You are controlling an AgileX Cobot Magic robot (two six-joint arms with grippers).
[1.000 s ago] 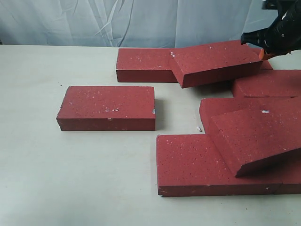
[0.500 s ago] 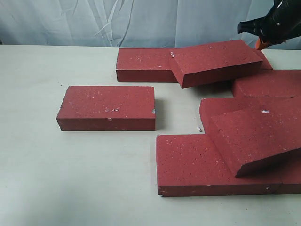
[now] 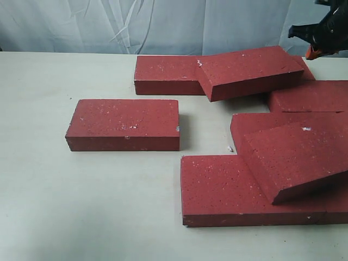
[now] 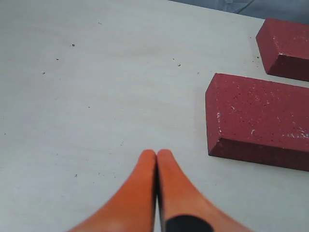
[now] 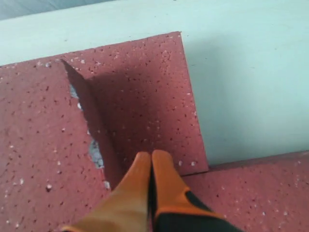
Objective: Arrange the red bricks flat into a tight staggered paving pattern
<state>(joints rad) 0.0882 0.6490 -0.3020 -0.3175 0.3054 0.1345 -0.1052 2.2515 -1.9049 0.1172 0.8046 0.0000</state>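
1. Right gripper [image 3: 311, 52] has moved toward the back, clear of the tilted rear brick [image 3: 247, 70]; fingers pressed together, holding nothing.
2. Table [image 3: 81, 206]: red bricks [image 3: 239, 190] clustered on the right, two leaning on neighbours; one lone brick [image 3: 124, 120] lies flat on the left.
3. Left gripper [image 4: 155, 155]: closed, empty, beside the lone brick.

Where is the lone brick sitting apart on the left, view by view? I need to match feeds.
Exterior: the lone brick lies flat left of centre, apart from the rest.
Left wrist: likely the nearer of two bricks, off to one side of the shut left gripper.
Right wrist: not in it.
Shared landmark: the back-row flat brick, just beyond it in exterior and left wrist views.
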